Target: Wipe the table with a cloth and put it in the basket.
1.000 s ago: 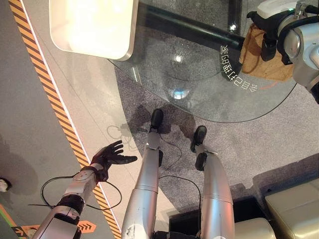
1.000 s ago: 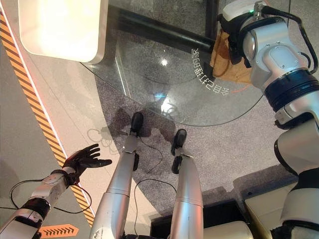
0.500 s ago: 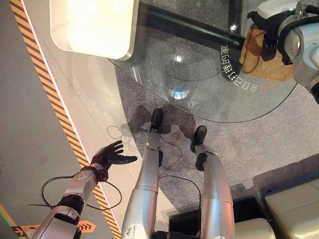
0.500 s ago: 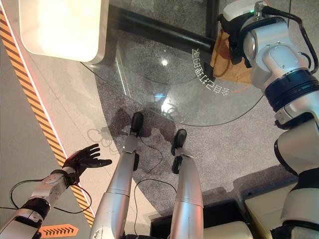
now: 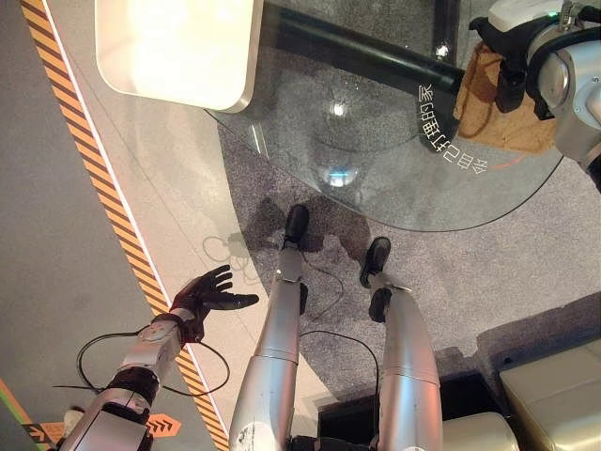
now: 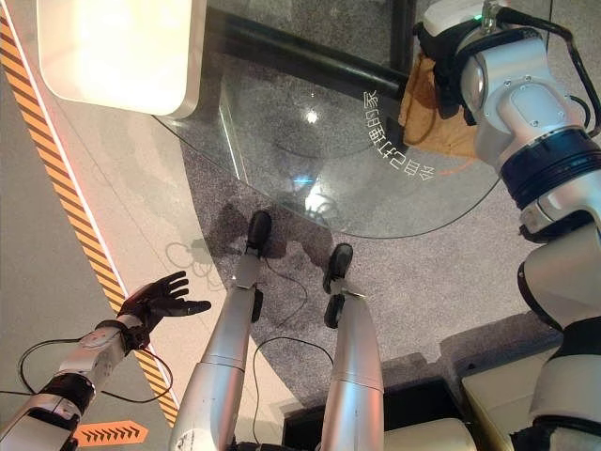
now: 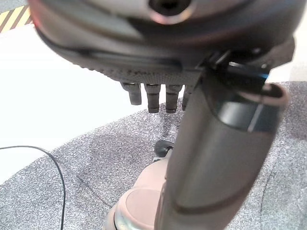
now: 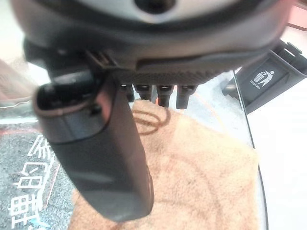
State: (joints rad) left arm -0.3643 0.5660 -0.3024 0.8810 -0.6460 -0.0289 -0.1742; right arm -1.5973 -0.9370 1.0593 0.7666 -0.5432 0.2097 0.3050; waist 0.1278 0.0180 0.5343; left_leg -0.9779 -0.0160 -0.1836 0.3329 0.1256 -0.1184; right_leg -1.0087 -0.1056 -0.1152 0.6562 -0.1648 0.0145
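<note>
Table [image 5: 310, 141]: round glass top, white characters printed on the glass near its right edge; not read off here.

Cloth [image 5: 488, 103]: tan, lying flat on the table at the far right, beside the characters. An orange ring printed on the glass shows beside and under it.

Right hand [image 8: 158, 93]: hangs just above the cloth, fingers [image 8: 184, 98] spread open in a row with their tips close over the cloth's far part, thumb stretched across it. Whether the tips touch the cloth cannot be told; nothing is clamped in the hand.

Bin [image 8: 268, 81]: dark, with a white litter pictogram, on the floor beyond the table edge.

Left hand [image 5: 208, 293]: low at the robot's left, over the floor's striped line [image 5: 103, 188], fingers spread apart, empty.

Tray [image 5: 178, 52]: pale, rounded corners, far left of the table.
</note>
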